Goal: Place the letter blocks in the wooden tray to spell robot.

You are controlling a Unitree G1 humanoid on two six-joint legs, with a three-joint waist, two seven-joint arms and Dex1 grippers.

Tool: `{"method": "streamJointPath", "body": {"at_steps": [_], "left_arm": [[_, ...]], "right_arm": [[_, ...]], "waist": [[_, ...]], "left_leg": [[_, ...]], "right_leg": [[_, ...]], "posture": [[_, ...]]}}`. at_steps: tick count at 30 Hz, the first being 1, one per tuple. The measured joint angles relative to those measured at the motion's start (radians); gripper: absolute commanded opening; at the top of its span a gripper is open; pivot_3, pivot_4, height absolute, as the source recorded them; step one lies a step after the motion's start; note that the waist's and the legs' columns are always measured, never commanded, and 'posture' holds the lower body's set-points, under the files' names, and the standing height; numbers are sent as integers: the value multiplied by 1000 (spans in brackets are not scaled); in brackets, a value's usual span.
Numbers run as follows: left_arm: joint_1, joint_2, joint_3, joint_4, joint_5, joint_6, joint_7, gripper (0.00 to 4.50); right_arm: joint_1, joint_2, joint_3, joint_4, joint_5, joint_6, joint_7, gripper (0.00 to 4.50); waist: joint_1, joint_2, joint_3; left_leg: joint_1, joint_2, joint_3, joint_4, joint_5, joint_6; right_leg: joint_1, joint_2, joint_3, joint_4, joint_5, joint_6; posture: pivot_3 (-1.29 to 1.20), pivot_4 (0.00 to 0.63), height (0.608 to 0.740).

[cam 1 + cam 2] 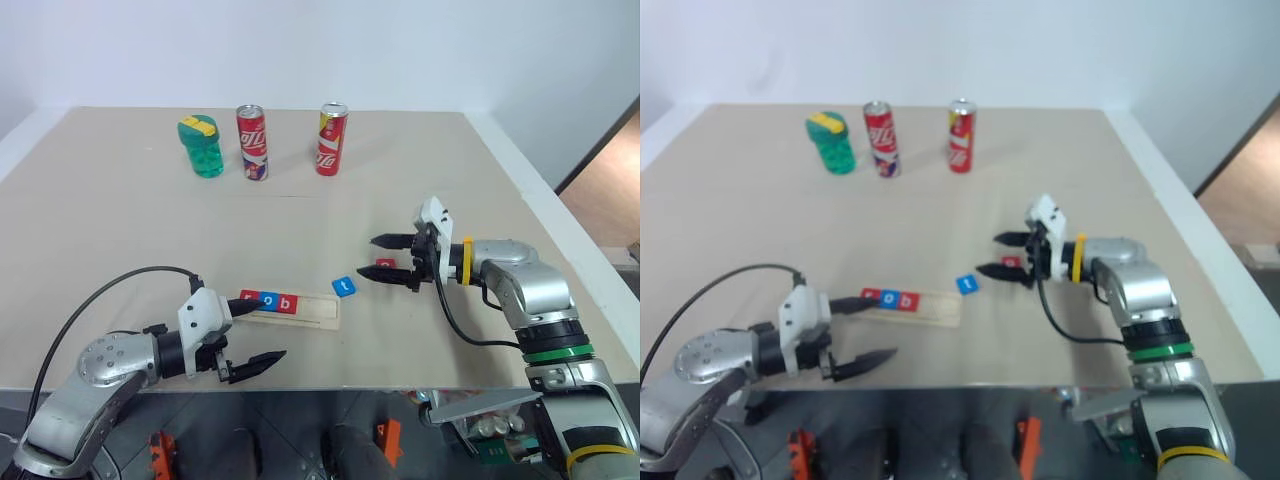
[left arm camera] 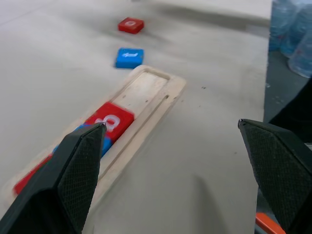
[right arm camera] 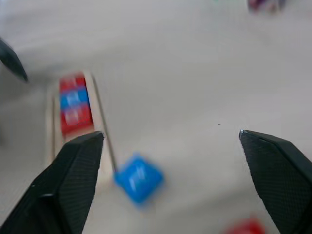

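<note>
Wooden tray (image 1: 305, 311) is loaded at its left end with three blocks (image 1: 270, 302); blue t block (image 1: 343, 286) and red block (image 1: 385, 264) are seen right of it. Left gripper (image 1: 252, 334) and right gripper (image 1: 388, 257) are spread, empty

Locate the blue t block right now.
In the left eye view, the blue t block lies on the table, just off the wooden tray's right end, left of the right hand.
</note>
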Motion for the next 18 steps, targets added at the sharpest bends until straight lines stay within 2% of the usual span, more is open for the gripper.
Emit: {"method": "streamJointPath", "body": {"at_steps": [6,11,18], "left_arm": [[14,2,1,1,5,-7,-2,4500],[39,3,4,1,7,-7,1,4500],[51,3,9,1,8,-7,11,4500]], "right_arm": [[-86,38,27,331,-93,-278,67,4409],[-148,66,26,486,-130,-419,64,4409],[-157,76,26,584,-168,-496,65,4409]], "waist": [[-4,2,1],[-5,2,1],[-5,2,1]], "left_leg": [[1,1,0,0,0,0],[1,0,-1,0,0,0],[1,-2,0,0,0,0]], "right_leg": [[0,2,1,1,1,0],[1,1,3,1,0,1],[2,0,5,1,0,2]], "posture": [[0,150,740],[0,150,740],[0,150,740]]}}
